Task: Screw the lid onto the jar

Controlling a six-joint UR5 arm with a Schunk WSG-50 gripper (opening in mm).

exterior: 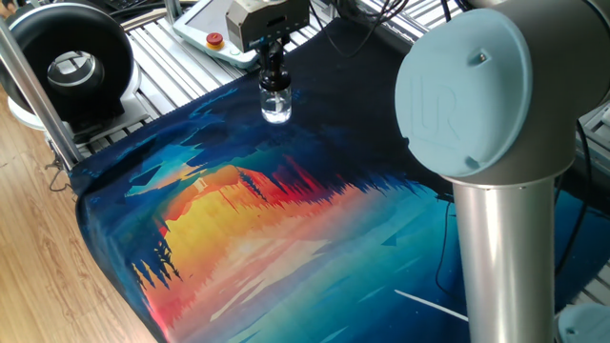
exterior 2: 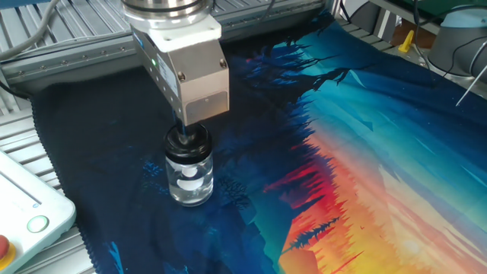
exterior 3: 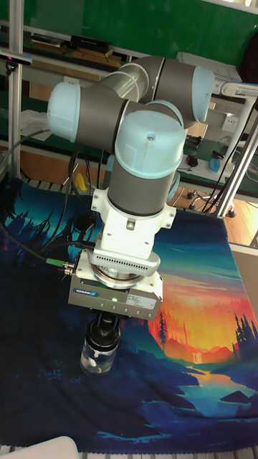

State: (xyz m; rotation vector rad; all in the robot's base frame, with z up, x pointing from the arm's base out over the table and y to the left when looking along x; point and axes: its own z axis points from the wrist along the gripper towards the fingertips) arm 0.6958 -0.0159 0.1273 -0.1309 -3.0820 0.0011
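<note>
The jar stands upright on the dark blue part of the printed cloth. The lid sits on its neck. My gripper is directly above, and my fingers are clenched on the lid. A pendant with a red button lies near, on the slatted table.

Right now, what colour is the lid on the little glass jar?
Black. The lid sits on the clear jar under the pincer; the other fixed view shows it best.
</note>
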